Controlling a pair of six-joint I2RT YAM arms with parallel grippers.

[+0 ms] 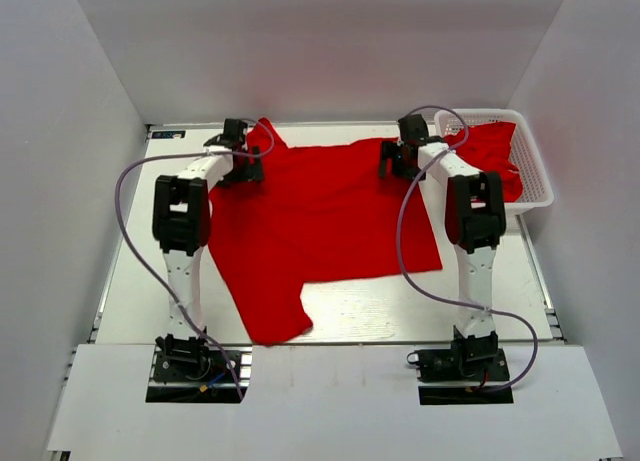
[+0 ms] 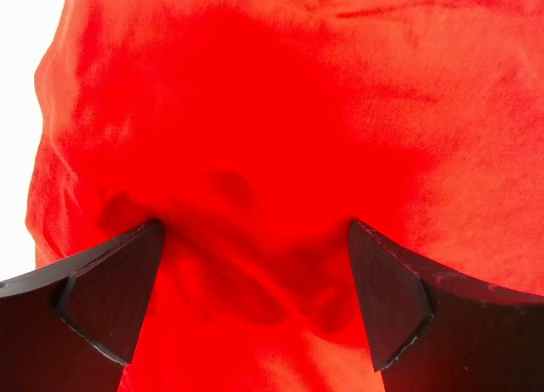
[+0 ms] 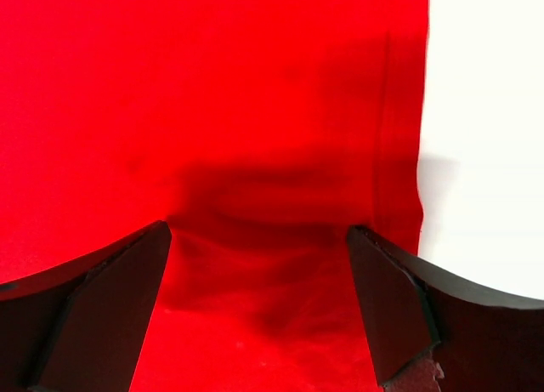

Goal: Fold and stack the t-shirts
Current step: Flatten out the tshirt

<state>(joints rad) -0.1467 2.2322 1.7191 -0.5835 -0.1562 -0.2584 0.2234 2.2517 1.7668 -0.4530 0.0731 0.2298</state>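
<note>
T-shirt (image 1: 330,211) lies flat under left pincer (image 2: 255,298) and right pincer (image 3: 259,298), both stretched forward, gaping wide, clasping nothing.

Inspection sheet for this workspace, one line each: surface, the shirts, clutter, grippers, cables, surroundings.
Surface: white table, bare along the near edge beside the shirt.
Job's things: one red t-shirt lies spread out and unfolded, with one sleeve pointing toward the near edge. More red cloth sits in the basket.
Clutter: white lattice basket at the far right corner.
Grippers: left gripper and right gripper are both open and low over the shirt's far edge, with cloth between the fingers.
Cables: a grey-purple cable loops beside each arm, crossing over part of the shirt.
Surroundings: plain white walls; nothing else seen.
</note>
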